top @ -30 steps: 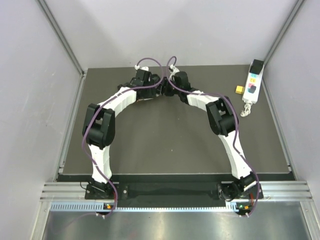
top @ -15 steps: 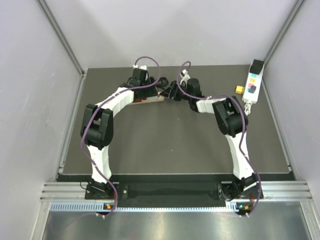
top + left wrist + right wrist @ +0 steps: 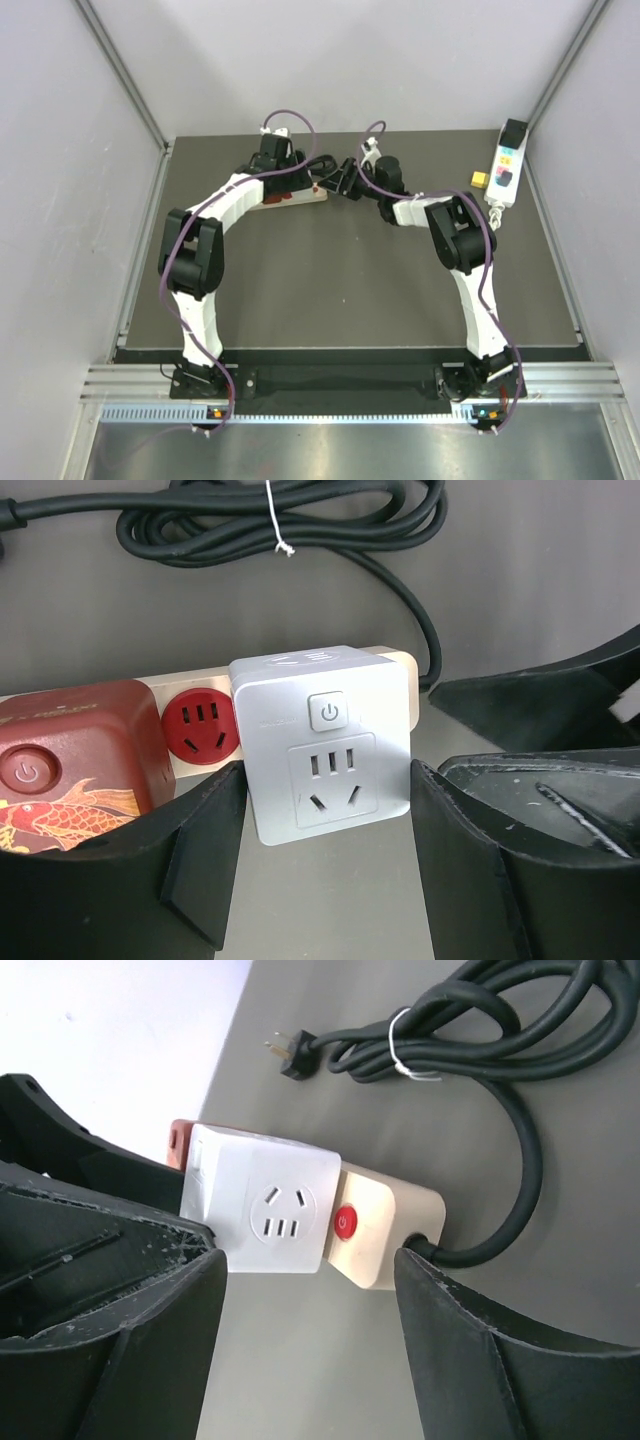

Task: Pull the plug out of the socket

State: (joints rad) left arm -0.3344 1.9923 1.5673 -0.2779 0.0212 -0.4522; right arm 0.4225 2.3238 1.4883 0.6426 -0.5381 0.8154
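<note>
Positioning the right claw for its grasp appears to be the step in hand. The left claw point(image 3: 326, 810) is closed on the white plug cube point(image 3: 320, 742), which sits seated in the beige socket strip point(image 3: 385, 1222) at the far middle of the tabletop point(image 3: 330, 280). The right claw point(image 3: 305, 1260) is spread, straddling the strip's switch end. Next, likely: brace the strip, draw the cube straight off.

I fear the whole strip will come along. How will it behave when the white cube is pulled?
The strip looks slim and light and lies loose, so it would probably lift or slide with the white cube unless held. Its thick tied cord likely adds some drag but hardly anchors it.
</note>
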